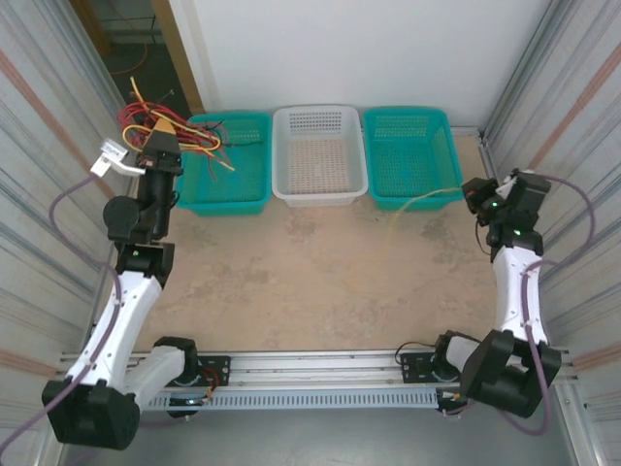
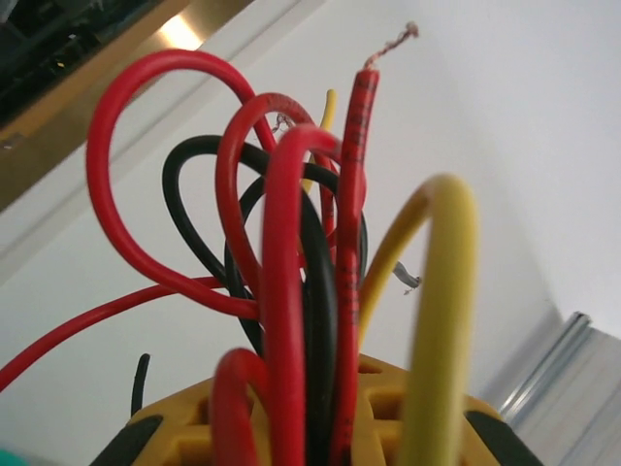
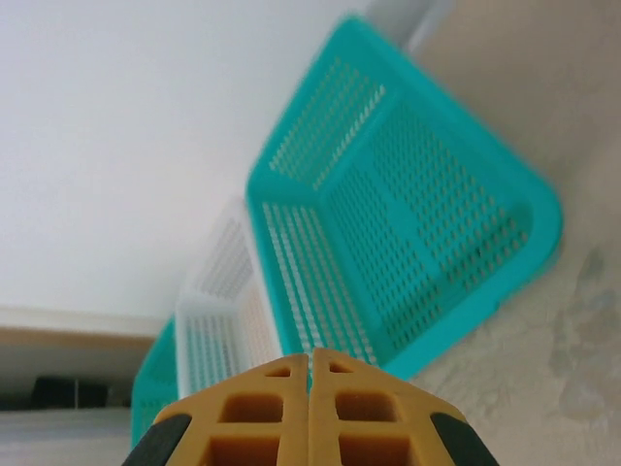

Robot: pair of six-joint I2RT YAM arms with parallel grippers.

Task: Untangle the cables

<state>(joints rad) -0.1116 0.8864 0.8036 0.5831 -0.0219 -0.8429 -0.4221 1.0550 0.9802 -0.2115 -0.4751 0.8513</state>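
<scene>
Left fingers [image 2: 179, 422] around tangled cables [image 2: 291, 291] beside far-left teal basket [image 1: 233, 201].

We are looking past the right gripper [image 3: 310, 361] at the bottom edge, where its two yellow fingers [image 3: 257, 413] are pressing flat against each other, leaving a thin dark seam between them. Beyond the tips, a teal basket [image 3: 514, 218] is sitting on the pale, mottled worktop [image 3: 572, 379], its perforated walls and floor facing us at a slant. A white basket [image 3: 218, 291] is standing just beside it, and a second teal basket [image 3: 153, 388] is showing past that one, low on the left. A plain white wall [image 3: 146, 136] is rising behind all three.
</scene>
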